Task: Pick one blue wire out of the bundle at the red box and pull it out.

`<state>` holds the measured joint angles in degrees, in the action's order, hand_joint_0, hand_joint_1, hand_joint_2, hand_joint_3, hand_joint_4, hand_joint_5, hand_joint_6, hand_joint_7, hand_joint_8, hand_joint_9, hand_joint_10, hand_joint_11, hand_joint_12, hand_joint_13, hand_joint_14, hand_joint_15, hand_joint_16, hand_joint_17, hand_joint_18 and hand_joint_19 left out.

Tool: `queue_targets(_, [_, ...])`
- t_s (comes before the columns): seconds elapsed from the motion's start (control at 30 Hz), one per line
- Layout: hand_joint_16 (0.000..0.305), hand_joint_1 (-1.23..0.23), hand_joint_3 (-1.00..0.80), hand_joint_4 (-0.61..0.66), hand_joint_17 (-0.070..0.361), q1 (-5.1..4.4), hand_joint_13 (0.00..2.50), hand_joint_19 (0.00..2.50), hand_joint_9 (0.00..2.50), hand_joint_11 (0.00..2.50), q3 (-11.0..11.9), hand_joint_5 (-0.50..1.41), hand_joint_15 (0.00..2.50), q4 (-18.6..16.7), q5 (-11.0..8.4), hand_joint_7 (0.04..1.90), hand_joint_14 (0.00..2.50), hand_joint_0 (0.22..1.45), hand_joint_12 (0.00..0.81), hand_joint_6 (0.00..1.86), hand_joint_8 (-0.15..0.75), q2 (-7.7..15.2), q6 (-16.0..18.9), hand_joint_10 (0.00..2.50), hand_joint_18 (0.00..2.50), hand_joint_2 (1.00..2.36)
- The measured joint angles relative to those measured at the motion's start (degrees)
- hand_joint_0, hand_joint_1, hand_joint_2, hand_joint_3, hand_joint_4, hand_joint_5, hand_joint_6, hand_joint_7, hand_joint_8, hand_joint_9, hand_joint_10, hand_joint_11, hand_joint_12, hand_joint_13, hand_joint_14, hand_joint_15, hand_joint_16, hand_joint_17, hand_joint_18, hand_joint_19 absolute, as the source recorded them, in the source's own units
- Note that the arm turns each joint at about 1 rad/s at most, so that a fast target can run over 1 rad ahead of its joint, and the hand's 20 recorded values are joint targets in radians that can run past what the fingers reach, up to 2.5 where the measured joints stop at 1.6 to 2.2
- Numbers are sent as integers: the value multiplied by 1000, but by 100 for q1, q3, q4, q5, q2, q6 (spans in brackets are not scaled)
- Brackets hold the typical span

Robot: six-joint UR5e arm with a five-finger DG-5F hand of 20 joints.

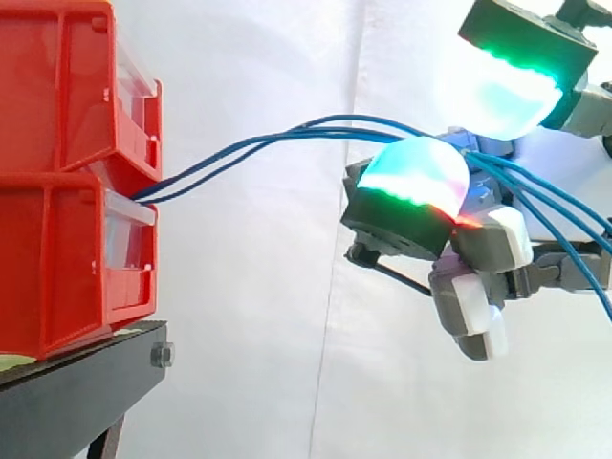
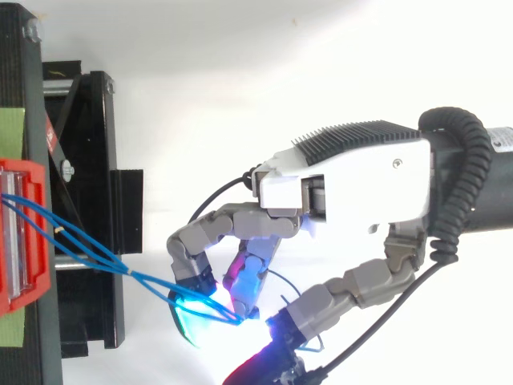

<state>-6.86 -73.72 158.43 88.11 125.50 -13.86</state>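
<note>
The blue wires (image 1: 287,133) are being pinched between the curled fingers of the hand (image 2: 353,176), and are being held stretched from its fingertips toward the red bins (image 1: 57,258).

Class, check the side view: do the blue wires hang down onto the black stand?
No, the blue wires run through the air from the red bins to the hand, well above the black stand.
</note>
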Motion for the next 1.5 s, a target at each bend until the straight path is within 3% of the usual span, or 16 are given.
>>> queue_targets(0.3, [61,-655,-152,261,137,1,1001,577,1115,525,1,-75,424,3,-364,1380,16,624,452,516,364,-2,-319,17,857,1019])
queue_targets(0.53, [61,-776,-148,282,136,-2,978,570,1056,573,4,-155,423,-2,-439,1038,16,628,449,761,365,-7,-578,17,838,1019])
queue_targets(0.83, [60,-789,-163,279,134,-1,964,567,1037,583,122,-162,431,10,-452,1013,16,632,442,782,359,-29,-905,20,826,1019])
queue_targets(1.03, [59,-790,-165,278,133,-6,963,577,1035,586,185,-163,431,79,-474,999,15,631,442,786,359,-169,-1233,19,819,1019])
queue_targets(1.23, [59,-791,-172,274,133,-48,961,578,1032,579,190,-164,430,383,-732,1000,15,629,442,788,355,-393,-1762,20,821,1019])
queue_targets(1.5, [59,-792,-196,272,132,-77,955,578,1029,580,192,-164,435,542,-944,1009,15,627,441,788,357,-445,-2119,18,813,1018])
